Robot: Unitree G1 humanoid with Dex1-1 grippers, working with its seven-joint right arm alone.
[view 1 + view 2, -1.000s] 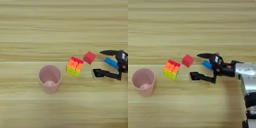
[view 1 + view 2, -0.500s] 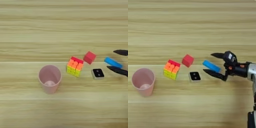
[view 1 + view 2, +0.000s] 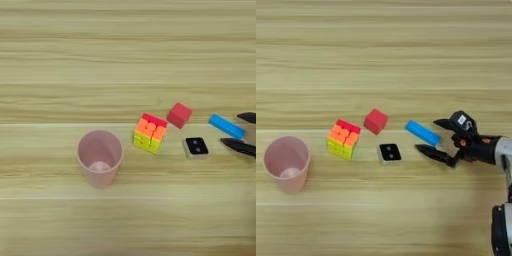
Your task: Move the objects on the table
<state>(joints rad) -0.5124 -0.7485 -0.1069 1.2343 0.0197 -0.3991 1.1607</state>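
Translucent plastic cup [image 3: 100,157], matt wooden table [image 3: 125,60]

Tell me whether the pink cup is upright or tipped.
Upright: the pink cup stands on its base on the table, open rim facing up, with its inner bottom visible.

Right gripper of two black fingers [image 3: 432,136]: in the left eye view only its two fingertips showed, cut by the edge at 3 o'clock. Silver forearm [image 3: 504,156]: cut by the right edge in the right eye view; absent from the left. Translucent pink plastic cup [image 3: 286,164]: a pale patch at its bottom was too blurred to identify.
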